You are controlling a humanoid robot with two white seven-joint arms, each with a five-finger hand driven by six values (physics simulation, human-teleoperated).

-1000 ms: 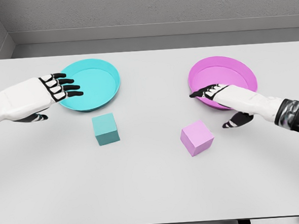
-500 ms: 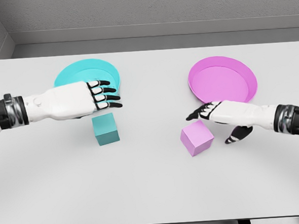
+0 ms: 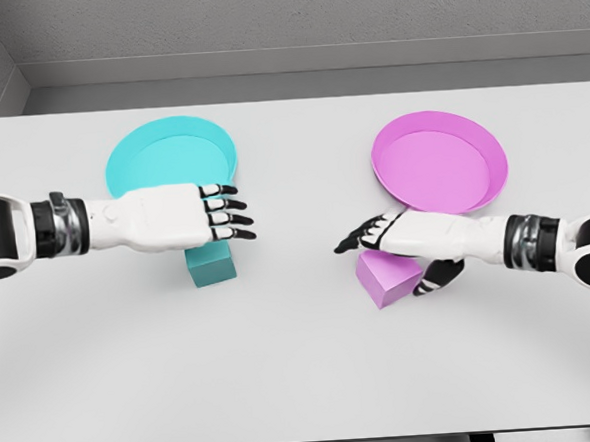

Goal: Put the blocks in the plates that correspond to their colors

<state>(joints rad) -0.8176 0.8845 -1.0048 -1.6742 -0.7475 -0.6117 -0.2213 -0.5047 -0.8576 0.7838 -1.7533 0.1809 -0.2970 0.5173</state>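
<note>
A pale grey table runs up to a grey back wall, with two plates and two blocks laid out on it. On the left hand the black fingers are straight and slightly apart, holding nothing; half a second ago they reached over the near rim of the teal plate, and now the palm has slid toward six o'clock and covers the top of the teal block. The right hand is likewise spread and empty, fingertips toward nine o'clock, and has moved from beside the pink block to over it. Both grasps look imminent; nothing is lifted yet. Each cube sits at six o'clock of its own plate, the pink plate being bare. Being cubes, neither has a long axis; the pink one sits turned, a corner toward six o'clock.
</note>
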